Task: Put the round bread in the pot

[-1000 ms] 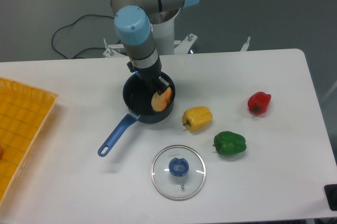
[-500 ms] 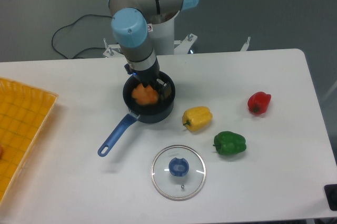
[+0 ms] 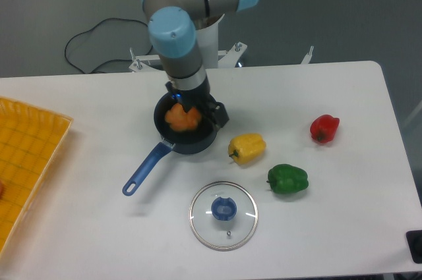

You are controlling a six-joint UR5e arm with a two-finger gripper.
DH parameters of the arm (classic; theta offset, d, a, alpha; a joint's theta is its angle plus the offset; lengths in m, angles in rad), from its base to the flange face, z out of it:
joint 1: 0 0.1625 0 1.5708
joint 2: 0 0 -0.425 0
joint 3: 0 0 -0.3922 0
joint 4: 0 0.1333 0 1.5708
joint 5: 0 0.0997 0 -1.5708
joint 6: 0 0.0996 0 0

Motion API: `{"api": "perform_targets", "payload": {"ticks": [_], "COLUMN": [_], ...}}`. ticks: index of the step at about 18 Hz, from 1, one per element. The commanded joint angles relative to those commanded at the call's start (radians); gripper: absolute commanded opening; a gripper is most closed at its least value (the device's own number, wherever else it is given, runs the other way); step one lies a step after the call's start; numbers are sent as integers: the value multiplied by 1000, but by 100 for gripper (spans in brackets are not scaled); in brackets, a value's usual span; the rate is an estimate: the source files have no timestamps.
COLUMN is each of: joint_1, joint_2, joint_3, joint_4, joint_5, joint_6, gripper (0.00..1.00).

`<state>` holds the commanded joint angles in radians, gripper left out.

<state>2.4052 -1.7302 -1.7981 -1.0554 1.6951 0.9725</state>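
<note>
Since the earlier frame the arm has swung slightly right, its fingers (image 3: 201, 110) now hanging just above the pot (image 3: 166, 128). Below and left of them, the round bread (image 3: 182, 118) lies inside it, seemingly released; whether they are apart I cannot tell.

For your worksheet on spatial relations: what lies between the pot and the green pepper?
The yellow pepper lies between the pot and the green pepper, in the fixed camera's view.

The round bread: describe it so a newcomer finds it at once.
Start at the dark pot with the blue handle, just below the robot arm. The round bread lies inside it, under the claw. It is orange and knobbly, unlike the smooth yellow pepper beside the pot.
</note>
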Motion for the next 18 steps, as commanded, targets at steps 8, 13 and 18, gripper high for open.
{"api": "perform_targets", "payload": {"ticks": [8,13,18], "joint_1": [120,218,317], "joint_2": [-111,-143,-155], "joint_3": [154,201,210], "joint_4": [-21,-21,-21], "joint_5": [-93,-121,-146], "joint_6": [185,310,495], "gripper": [100,100,100]}}
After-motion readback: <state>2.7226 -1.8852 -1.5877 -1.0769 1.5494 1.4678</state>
